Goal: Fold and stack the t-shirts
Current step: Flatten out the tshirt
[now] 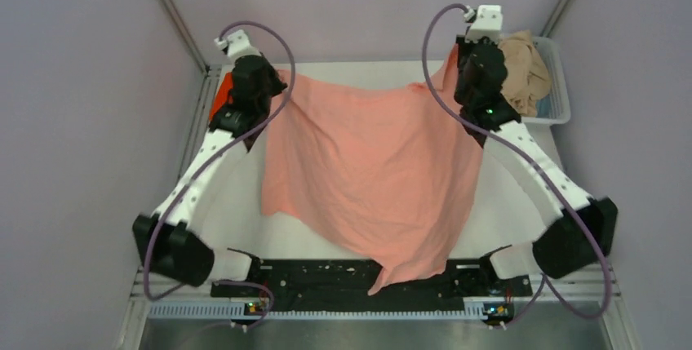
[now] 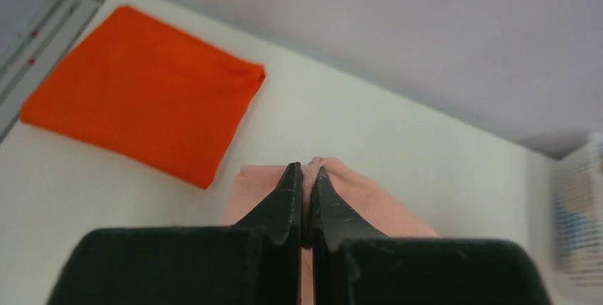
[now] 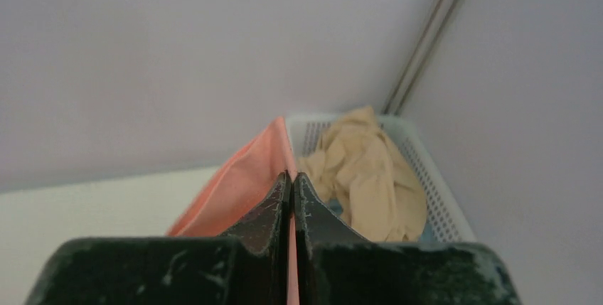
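Salmon-pink soft cloth short-sleeved t-shirt [image 1: 371,170]: stretched wide over the middle of the white table [image 1: 245,211], gripped at its two far corners, top edge sagging slightly between them. Lower part narrowing to a crooked point that drapes over the black base rail [image 1: 326,276] between the two arm bases. Cannot tell from above whether the middle of the cloth rests on the table or hangs clear of it. Left gripper [image 2: 306,177]: black fingers pressed together, pinching a fold of the pink cloth at the far-left corner, with cloth showing between and just past the tips in the left wrist view. Right gripper [image 3: 291,180]: fingers likewise pressed together on the far-right corner of the same shirt, a thin pink edge running down between them and a taut pink panel falling away to the left. Bright orange-red t-shirt [image 2: 142,99]: folded into a flat rectangle, lying on the table at the far-left corner, near the left gripper, apart from the pink cloth. Beige-tan t-shirt [image 3: 370,177]: crumpled and unfolded, heaped in the white plastic lattice basket [image 3: 444,205] at the far-right corner, just beyond the right gripper. Small blue patch [image 1: 545,105] under the beige cloth in the basket, too hidden to identify.
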